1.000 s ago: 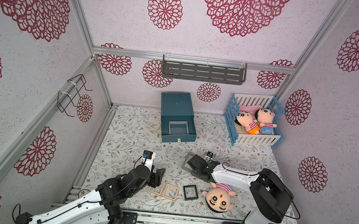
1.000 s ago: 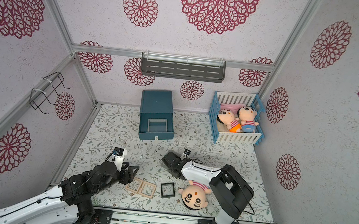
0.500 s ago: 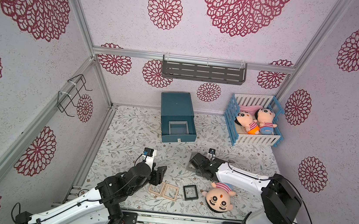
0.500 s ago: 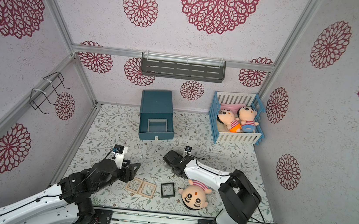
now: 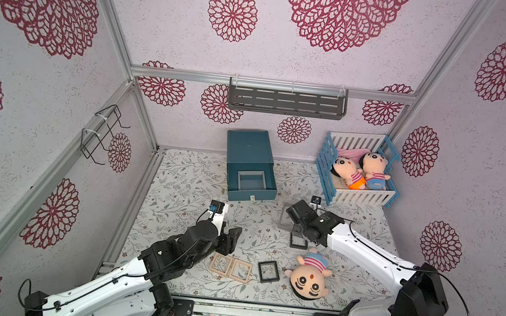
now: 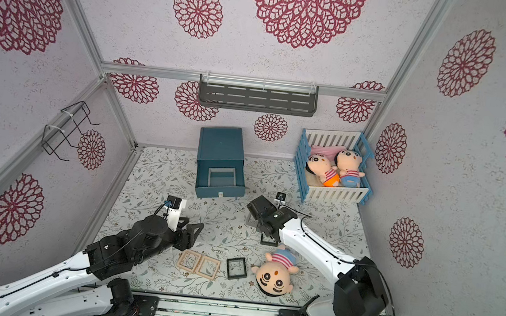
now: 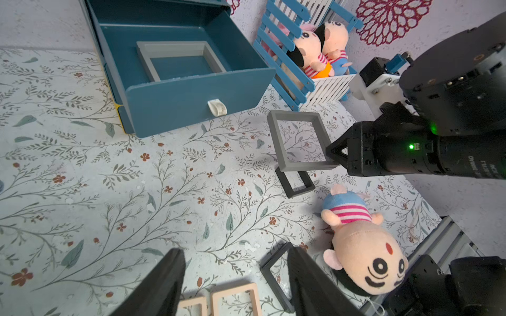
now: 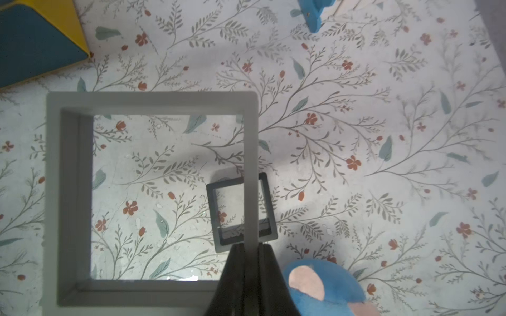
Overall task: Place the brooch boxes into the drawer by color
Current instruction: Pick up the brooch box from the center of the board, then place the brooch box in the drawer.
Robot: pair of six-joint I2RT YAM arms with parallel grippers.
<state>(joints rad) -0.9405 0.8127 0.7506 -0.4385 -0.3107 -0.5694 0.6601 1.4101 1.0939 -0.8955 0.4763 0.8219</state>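
Floral worktop (image 5: 184, 190): I count one large grey square brooch box (image 7: 172, 49) in open blue drawer (image 5: 251, 194), ahead of right claw (image 8: 251, 246). Right claw clenched on second grey box (image 8: 153, 102), by rim, lifted. Left claw (image 7: 235, 251) spread, empty. Outstanding: small black box (image 7: 298, 191) below right claw, other black box (image 5: 268, 271) between claws, two light-wood boxes (image 5: 221, 264) (image 5: 240, 271) beside left claw.

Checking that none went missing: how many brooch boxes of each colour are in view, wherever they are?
grey box: 2
black box: 2
wood-coloured box: 2
total: 6
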